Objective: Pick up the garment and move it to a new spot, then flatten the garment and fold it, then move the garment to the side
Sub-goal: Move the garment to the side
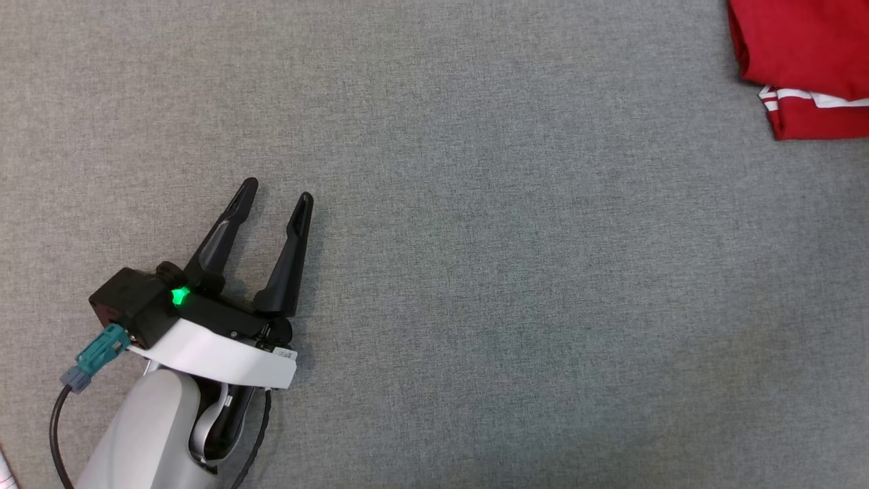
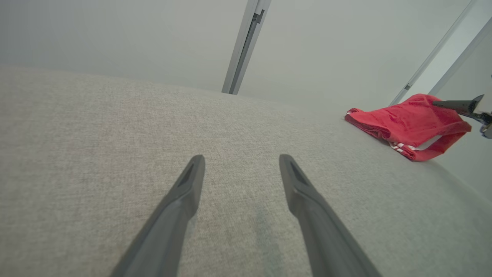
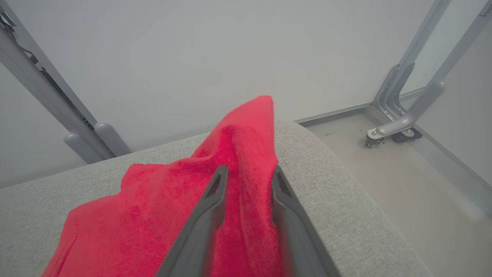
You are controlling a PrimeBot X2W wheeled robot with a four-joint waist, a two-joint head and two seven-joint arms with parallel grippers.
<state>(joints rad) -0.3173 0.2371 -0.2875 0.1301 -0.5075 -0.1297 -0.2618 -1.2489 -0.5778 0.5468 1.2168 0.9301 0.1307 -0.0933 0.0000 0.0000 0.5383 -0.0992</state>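
Note:
The red garment (image 1: 801,54), with white stripes along one hem, lies folded at the far right corner of the grey table. In the left wrist view the garment (image 2: 403,121) has its right end raised off the surface, with a dark finger of my right gripper (image 2: 457,104) at its top. My right gripper (image 3: 250,171) is opening around a raised ridge of the garment (image 3: 161,207), and the fabric peaks just past the fingertips. My left gripper (image 1: 278,191) rests open over bare table at the lower left, far from the garment; the left gripper (image 2: 241,157) holds nothing.
The grey fabric-covered table (image 1: 475,272) spreads wide between the left gripper and the garment. Its rounded edge (image 3: 346,184) runs just right of the garment, with floor below. Metal frame posts (image 2: 244,46) and a castered leg (image 3: 392,130) stand beyond the table.

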